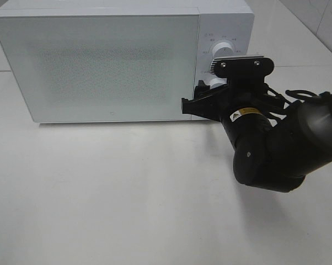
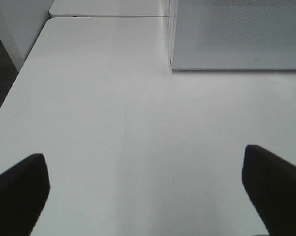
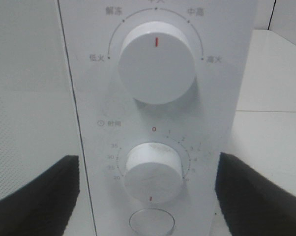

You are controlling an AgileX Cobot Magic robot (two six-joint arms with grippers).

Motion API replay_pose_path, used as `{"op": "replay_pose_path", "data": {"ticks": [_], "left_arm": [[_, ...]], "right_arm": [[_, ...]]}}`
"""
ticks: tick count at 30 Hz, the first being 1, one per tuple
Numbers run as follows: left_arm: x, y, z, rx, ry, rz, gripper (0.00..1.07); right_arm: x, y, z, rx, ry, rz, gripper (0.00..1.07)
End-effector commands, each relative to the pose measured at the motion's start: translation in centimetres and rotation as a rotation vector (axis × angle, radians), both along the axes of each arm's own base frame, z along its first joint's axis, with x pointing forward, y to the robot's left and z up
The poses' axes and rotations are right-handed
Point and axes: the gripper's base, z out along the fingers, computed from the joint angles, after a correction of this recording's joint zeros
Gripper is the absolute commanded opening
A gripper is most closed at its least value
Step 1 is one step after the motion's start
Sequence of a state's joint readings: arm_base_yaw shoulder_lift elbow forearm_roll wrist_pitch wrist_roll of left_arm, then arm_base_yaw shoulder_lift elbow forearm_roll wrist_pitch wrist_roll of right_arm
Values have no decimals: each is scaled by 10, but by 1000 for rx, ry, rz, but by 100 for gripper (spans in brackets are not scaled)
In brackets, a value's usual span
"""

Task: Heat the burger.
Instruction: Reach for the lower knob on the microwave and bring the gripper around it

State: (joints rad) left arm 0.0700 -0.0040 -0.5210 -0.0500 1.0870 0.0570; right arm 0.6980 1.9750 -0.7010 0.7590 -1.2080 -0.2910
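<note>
I cannot see the burger in any view. The microwave door [image 1: 100, 61] beside my right fingers [image 3: 35, 196] is shut and frosted.

A white microwave [image 1: 100, 61] stands at the back edge of the white bench [image 1: 127, 193], its speckled grey door [image 1: 94, 63] shut. The control panel [image 3: 158, 118] runs down the side of the door nearer the bench's right edge. On it the upper knob [image 3: 157, 63] has its red mark pointing straight up, with Chinese labels arced around it. Below, the timer knob [image 3: 153, 172] sits in a ring of numbers, its red mark pointing down, away from the red zero. A round button [image 3: 152, 222] lies just beneath it.
</note>
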Motion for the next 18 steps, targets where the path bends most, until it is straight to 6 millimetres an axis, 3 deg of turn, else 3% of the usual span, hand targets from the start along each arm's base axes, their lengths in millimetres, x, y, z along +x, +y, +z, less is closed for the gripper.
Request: {"op": "replay_pose_path", "data": {"ticks": [1, 11, 18], "left_arm": [[-3, 0, 0, 3, -36, 7, 100], [-3, 0, 0, 3, -36, 7, 100], [-3, 0, 0, 4, -37, 8, 100]], "right_arm": [[6, 0, 17, -13, -197, -41, 75], [26, -1, 2, -20, -186, -79, 75], [32, -8, 4, -11, -192, -106, 75]]}}
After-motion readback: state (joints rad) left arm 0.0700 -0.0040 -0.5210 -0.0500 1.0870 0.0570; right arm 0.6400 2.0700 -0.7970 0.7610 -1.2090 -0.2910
